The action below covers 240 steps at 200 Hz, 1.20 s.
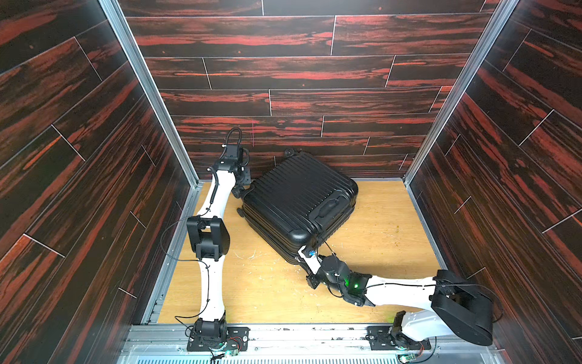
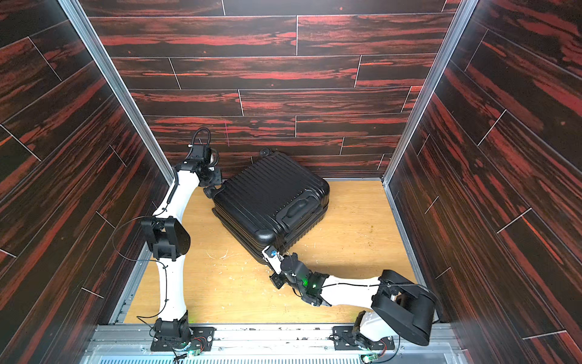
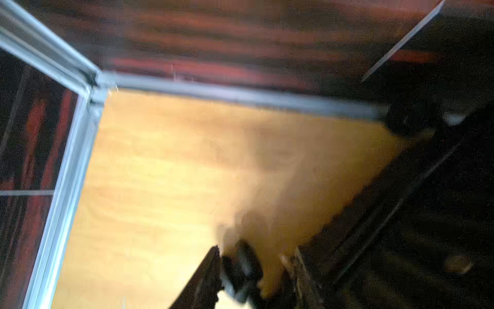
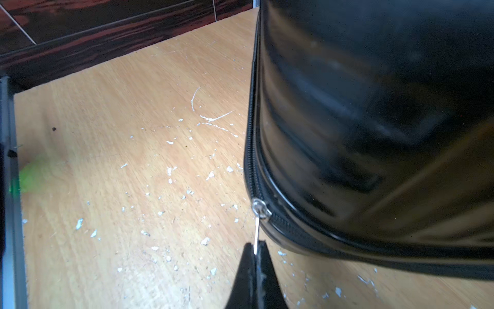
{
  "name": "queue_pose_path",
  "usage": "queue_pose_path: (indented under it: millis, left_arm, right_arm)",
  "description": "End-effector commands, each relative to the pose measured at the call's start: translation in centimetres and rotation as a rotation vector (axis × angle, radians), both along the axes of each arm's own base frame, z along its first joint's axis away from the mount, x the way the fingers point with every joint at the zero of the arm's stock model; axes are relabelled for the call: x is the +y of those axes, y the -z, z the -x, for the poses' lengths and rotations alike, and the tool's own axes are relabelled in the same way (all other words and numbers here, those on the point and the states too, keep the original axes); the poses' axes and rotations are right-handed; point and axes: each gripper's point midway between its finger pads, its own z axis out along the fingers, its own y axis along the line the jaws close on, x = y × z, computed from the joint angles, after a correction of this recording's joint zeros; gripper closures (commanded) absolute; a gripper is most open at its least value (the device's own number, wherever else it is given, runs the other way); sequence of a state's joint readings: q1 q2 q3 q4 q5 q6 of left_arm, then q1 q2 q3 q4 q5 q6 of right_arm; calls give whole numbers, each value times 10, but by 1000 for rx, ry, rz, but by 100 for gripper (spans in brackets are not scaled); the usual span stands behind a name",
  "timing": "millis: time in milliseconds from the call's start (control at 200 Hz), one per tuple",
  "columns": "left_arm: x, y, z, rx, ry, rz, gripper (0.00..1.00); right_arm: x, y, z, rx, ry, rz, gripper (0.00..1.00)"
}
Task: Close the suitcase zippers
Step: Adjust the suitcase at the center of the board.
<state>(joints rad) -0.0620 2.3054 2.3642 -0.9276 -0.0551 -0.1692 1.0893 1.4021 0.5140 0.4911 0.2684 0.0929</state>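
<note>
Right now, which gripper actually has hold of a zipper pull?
The right gripper: it is shut on the thin zipper pull at the suitcase's near corner. The left gripper is by a wheel at the left corner, jaws apart.

Black ribbed suitcase (image 2: 267, 195) lay flat on the wood counter (image 2: 352, 252), shells together, turned diag. w/ one corner toward the front. A handle (image 2: 296, 209) showed near its top edge, and a wheel (image 2: 265, 152) stuck up by the back wall. Left tool (image 2: 214, 181) sat at the left corner, just beside another wheel. Right tool (image 2: 268, 252) was against the near corner, its arm stretched low over the counter
</note>
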Motion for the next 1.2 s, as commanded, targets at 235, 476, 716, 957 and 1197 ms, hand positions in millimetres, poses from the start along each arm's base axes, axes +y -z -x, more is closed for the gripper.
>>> queue_pose_path:
  millis: [235,476,716,957,1197]
  left_arm:
    - [-17,37,107,337,155,40,66]
    - [-21,38,165,318,175,83,67]
    - [-28,41,218,379,206,138,66]
    - [-43,37,262,380,236,240,66]
    - [-57,19,290,324,283,325,63]
  right_arm:
    - [-41,3,-1,-18,104,75,100]
    - [-83,-2,-18,18,233,62,100]
    - [-121,-4,-55,58,383,59,100]
    - [-141,-13,-97,58,412,17,100]
    - [-154,-9,-133,69,439,25,100]
